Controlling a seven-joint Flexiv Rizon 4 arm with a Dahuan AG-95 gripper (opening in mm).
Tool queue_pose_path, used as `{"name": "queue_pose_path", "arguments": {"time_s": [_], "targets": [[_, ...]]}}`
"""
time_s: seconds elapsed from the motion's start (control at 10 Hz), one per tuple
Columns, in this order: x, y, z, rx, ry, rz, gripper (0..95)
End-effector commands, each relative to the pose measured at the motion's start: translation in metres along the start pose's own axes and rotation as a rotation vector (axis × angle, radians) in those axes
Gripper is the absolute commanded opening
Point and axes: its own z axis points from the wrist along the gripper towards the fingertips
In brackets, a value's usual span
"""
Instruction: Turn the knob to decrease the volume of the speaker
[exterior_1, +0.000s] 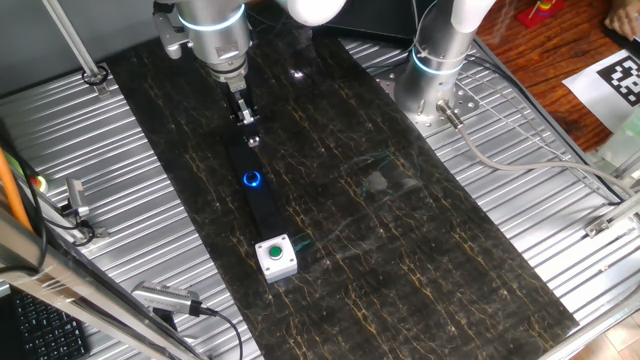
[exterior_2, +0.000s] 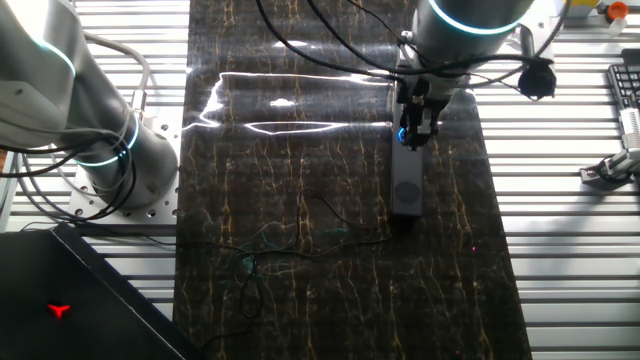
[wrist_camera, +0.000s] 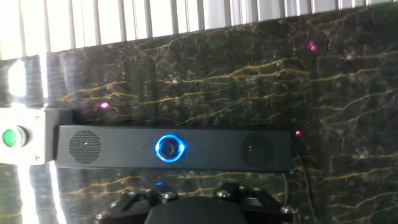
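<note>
Black end effector (exterior_1: 250, 128) hangs above the speaker (exterior_1: 262, 200), short of the knob (exterior_1: 252, 180) and toward the bar's far end, clear of contact. Can't tell how far its fingers are spread; the hand view only shows the mount at the bottom edge. Knob is a small black dial with a bright blue ring, mid-speaker, flanked by two round grilles. Speaker is a flat matte black bar lying on the dark marbled worktop (exterior_1: 420, 240). White box with green button (exterior_1: 276, 255) touches the speaker's near end.
</note>
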Motion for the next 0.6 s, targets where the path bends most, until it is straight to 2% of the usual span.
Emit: {"name": "queue_pose_path", "arguments": {"time_s": [0.1, 0.2, 0.4, 0.6], "targets": [[0.001, 0.000, -0.001, 0.005, -0.002, 0.001, 0.0], [0.001, 0.000, -0.001, 0.022, -0.001, 0.002, 0.0], [0.002, 0.005, 0.001, 0.024, -0.001, 0.008, 0.0], [0.001, 0.013, 0.008, 0.024, -0.007, 0.013, 0.0]]}}
